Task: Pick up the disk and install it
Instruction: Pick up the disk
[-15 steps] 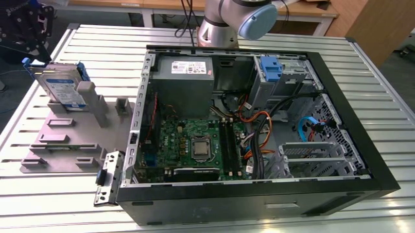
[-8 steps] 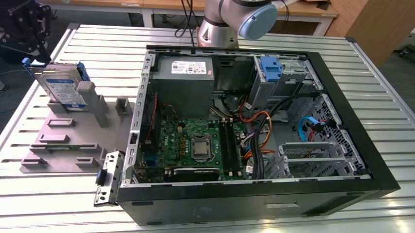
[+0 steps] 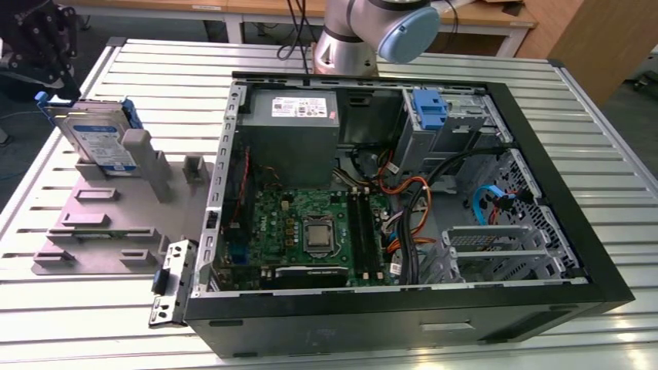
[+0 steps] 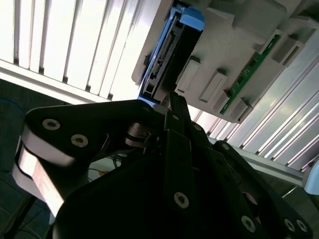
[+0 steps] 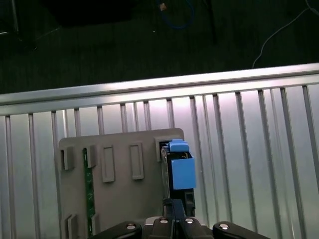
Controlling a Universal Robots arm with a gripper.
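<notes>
The disk [image 3: 98, 137] is standing edgewise in the grey holder [image 3: 98, 231]; the gripper [image 5: 173, 208] is hanging at its end, and I cannot tell how far open it is; stiff, heavyish and shock-sensitive, the disk is probably wanting gripping by its blue-framed sides.

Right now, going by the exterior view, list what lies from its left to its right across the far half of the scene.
disk → grey power-supply box → blue carrier
</notes>
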